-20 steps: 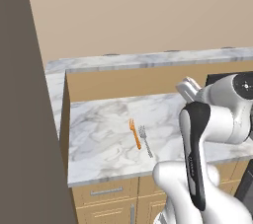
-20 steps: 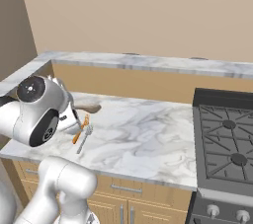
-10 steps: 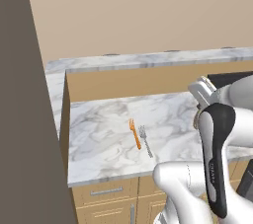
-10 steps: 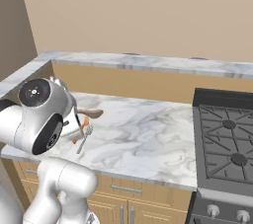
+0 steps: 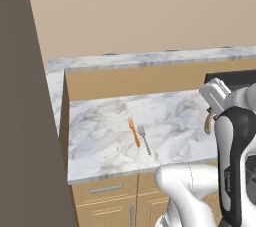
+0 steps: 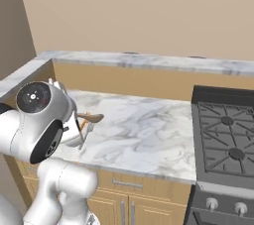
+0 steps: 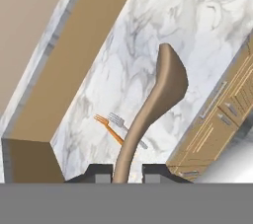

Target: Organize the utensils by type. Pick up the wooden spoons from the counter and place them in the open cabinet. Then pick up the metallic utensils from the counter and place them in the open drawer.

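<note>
My gripper point(image 7: 122, 171) is shut on the handle of a light-brown wooden spoon point(image 7: 168, 77), held in the air above the marbled counter point(image 7: 197, 25) with its oval bowl pointing away from the hand. In the left base view the gripper point(image 5: 212, 112) hangs at the right over the counter point(image 5: 100, 126), a bit of spoon point(image 5: 207, 124) below it. The spoon's bowl point(image 6: 93, 118) pokes out from behind my arm. A slim silver fork point(image 5: 144, 140) lies on the counter beside an orange fork-shaped utensil point(image 5: 134, 132); both lie under the spoon point(image 7: 121, 122). The open cabinet and open drawer are out of view.
A black gas stove point(image 6: 228, 135) adjoins the counter on the right. A raised tan wall with a marbled ledge point(image 5: 150, 60) runs behind the counter. A tall dark panel point(image 5: 20, 101) stands at the left. Light-wood fronts with silver handles point(image 6: 126, 184) sit below.
The hand has swung rightward in the left base view, carrying the wooden spoon with it. Both forks stay where they were.
</note>
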You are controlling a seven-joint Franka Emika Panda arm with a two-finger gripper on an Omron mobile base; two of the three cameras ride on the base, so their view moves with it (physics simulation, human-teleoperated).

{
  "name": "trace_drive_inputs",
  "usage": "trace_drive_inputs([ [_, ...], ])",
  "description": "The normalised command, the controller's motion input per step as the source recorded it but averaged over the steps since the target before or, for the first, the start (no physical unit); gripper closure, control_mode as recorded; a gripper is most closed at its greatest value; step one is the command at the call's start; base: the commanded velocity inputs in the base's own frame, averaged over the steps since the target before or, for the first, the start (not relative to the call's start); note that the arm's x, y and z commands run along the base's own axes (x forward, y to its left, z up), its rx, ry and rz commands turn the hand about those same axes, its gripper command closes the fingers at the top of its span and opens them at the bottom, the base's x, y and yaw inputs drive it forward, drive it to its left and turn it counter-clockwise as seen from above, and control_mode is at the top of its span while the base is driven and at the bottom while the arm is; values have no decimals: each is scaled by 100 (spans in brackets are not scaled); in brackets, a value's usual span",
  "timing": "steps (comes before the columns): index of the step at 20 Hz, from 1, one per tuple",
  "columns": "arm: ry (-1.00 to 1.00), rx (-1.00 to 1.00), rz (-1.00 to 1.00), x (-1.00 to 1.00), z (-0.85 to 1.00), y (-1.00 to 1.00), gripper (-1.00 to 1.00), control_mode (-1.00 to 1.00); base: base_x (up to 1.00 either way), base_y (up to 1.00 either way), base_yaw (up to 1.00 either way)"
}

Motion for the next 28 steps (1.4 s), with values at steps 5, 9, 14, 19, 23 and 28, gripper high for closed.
trace_drive_inputs([
  [5,0,0,0,0,0,0,100,100,-44,-16,-20],
  [9,0,0,0,0,0,0,100,100,-31,-21,-28],
  [14,0,0,0,0,0,0,100,100,-7,-28,-48],
  [19,0,0,0,0,0,0,100,100,0,-31,-53],
  [23,0,0,0,0,0,0,100,100,0,-25,-49],
  [28,0,0,0,0,0,0,100,100,0,-17,-49],
])
